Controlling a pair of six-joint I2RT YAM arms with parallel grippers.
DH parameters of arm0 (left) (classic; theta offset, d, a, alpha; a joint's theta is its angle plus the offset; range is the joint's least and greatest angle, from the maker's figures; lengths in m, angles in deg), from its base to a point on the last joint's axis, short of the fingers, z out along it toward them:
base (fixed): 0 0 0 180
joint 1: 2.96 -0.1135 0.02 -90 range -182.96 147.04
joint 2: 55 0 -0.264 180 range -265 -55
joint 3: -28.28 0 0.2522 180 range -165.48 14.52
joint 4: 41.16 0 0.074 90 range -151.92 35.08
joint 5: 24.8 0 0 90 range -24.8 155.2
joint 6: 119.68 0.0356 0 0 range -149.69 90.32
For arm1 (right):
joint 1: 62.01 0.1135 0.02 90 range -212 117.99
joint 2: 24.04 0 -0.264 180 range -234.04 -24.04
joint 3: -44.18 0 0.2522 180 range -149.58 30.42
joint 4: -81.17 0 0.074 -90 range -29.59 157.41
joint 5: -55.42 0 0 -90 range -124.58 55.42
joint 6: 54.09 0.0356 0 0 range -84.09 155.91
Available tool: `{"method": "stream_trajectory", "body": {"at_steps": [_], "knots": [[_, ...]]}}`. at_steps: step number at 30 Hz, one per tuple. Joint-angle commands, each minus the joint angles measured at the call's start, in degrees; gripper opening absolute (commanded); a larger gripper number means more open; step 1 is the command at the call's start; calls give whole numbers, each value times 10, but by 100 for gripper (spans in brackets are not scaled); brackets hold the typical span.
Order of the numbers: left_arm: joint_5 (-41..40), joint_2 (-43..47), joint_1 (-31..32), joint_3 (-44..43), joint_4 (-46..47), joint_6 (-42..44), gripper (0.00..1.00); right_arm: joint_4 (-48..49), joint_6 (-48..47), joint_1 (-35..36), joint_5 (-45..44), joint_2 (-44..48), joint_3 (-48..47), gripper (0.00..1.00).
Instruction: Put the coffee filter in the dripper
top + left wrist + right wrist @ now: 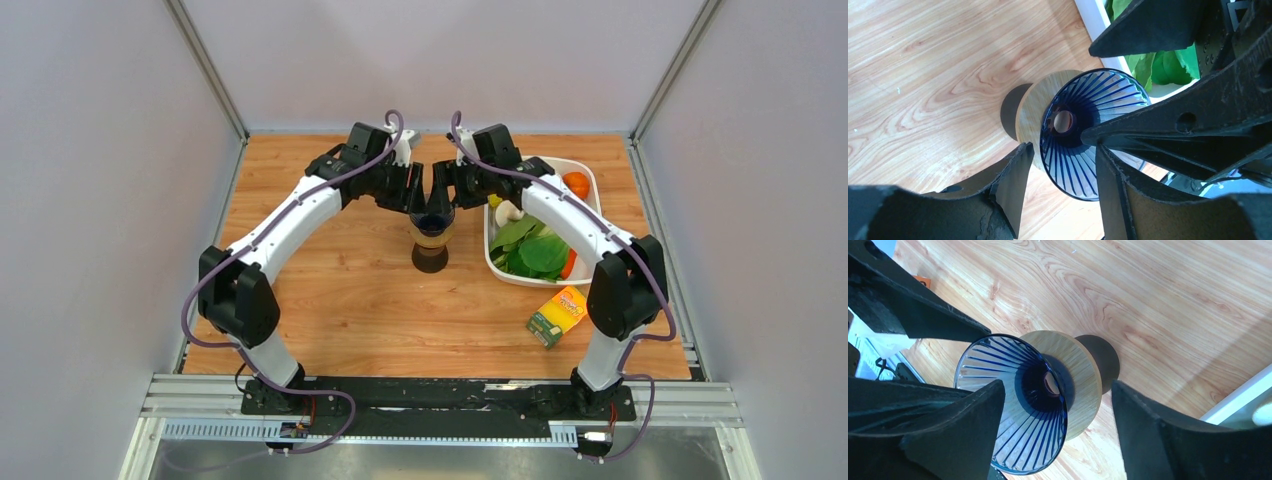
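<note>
**A:** While the left gripper (1063, 150) and right gripper (1057, 385) reach in from the near edge, where is the dripper (431, 240)?

**B:** Mid-table (330, 290), a blue ribbed cone (1108, 95) in its mouth. Both grippers hover at its 12 o'clock, jaws spread, pinching nothing.

**A:** And the coffee filter?

**B:** No white paper shows in any view (the cone looks bare), so I judge the placing undone. The vegetable tub (550, 159) sits at 3 o'clock.

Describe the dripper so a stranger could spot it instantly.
On the wooden table, look just left of the white vegetable tub. The dripper stands there at mid-table, the only hourglass shape: blue ribbed funnel, pale wood collar, dark base.
</note>
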Motion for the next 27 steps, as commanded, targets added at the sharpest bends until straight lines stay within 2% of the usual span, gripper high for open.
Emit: {"method": "stream_trajectory", "body": {"at_steps": [1, 5, 9, 13, 16, 23, 27], "knots": [[35, 44, -12, -7, 38, 3, 62, 6, -15, -6, 36, 37, -22, 83], [38, 87, -17, 9, 67, 18, 70, 17, -26, -13, 48, 54, -25, 90], [26, 121, -26, 3, 57, 41, 72, 27, -33, -24, 51, 75, -25, 96], [23, 134, -58, -18, 16, 72, 73, 36, -54, -37, 50, 87, -30, 100], [14, 122, -81, -59, -68, 102, 73, 37, -85, -48, 50, 86, -49, 100], [-11, 119, -192, -125, -215, 198, 73, 35, -142, -73, 105, 86, -69, 100], [-16, 141, -279, -114, -270, 232, 69, 29, -159, -73, 137, 82, -74, 100]]}}
